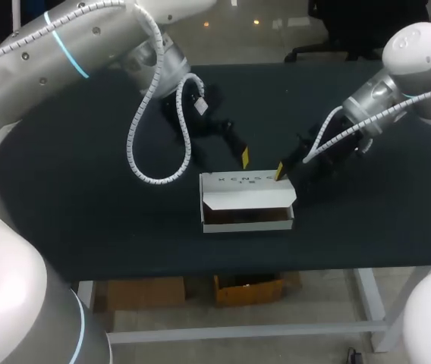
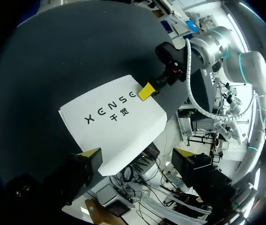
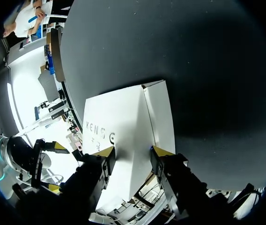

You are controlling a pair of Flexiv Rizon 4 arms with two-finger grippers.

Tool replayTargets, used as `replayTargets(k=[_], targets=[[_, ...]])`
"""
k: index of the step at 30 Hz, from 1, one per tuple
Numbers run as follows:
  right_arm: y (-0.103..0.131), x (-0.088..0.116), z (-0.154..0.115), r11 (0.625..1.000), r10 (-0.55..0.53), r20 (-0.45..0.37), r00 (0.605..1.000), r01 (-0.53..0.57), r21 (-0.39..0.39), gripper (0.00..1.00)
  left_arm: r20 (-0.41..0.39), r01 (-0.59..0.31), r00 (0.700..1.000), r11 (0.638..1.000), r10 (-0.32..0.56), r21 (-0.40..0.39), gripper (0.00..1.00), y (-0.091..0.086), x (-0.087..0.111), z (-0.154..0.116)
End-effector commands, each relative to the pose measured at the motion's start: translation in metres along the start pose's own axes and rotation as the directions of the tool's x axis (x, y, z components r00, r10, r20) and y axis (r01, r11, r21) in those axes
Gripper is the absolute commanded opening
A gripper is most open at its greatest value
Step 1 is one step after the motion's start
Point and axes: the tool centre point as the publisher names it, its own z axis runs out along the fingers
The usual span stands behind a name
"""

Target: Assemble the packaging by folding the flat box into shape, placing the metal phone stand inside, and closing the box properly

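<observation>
- Tool status at the box (image 1: 246,182): the right tool (image 3: 133,152) had its fingers spread. Its two yellow tips sat over the printed top panel near the rear right corner, and no pinch on the panel could be made out.
- Box location: it stood in the middle of the table (image 1: 86,205), erected into a rectangular shape with the printed panel uppermost.
- Lid condition: the printed panel was raised along its front edge, which left a dark gap above the front wall. A side flap showed loose at one end of that opening.
- Phone stand: none was seen anywhere on the table. The box interior was too dark to confirm that it lay inside.
- Left tool (image 1: 244,157): it was positioned just behind the rear edge of the box, and contact could not be determined. Its fingers were spread wide.
- Progress assessment:
  - Folding the flat box into shape appeared complete.
  - Insertion of the stand was probable but unverified.
  - Closing was outstanding, since the lid had yet to be pressed down and its flap tucked in.
</observation>
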Motion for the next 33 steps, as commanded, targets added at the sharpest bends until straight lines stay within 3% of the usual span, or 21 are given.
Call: replayTargets(k=[1, 4, 8, 14, 33], targets=[[0.003, 0.0, 0.0, 1.0, -0.001, -0.003, 1.0, 0.001, 0.007, 0.45, 0.043, -0.097, 0.994, 0.994, 0.1, -0.052, 1.0, -0.009, 0.006, 0.0], [0.003, 0.0, 0.0, 1.0, -0.001, -0.003, 1.0, 0.001, 0.007, 0.45, 0.081, -0.171, 0.981, 0.982, 0.178, -0.081, 1.0, -0.013, 0.011, 0.001], [0.003, 0.0, 0.0, 1.0, -0.001, -0.003, 1.0, 0.001, 0.007, 0.44, 0.138, -0.308, 0.932, 0.934, 0.335, -0.182, 1.0, -0.017, 0.018, 0.004], [0.003, 0.0, 0.0, 1.0, -0.001, -0.003, 1.0, 0.001, 0.007, 0.44, 0.153, -0.445, 0.85, 0.842, 0.505, -0.306, 1.0, 0.0, 0.031, 0.026], [0.003, 0.0, 0.0, 1.0, -0.001, -0.003, 1.0, 0.001, 0.007, 0.43, 0.153, -0.445, 0.85, 0.842, 0.505, -0.306, 1.0, 0.0, 0.031, 0.026]])
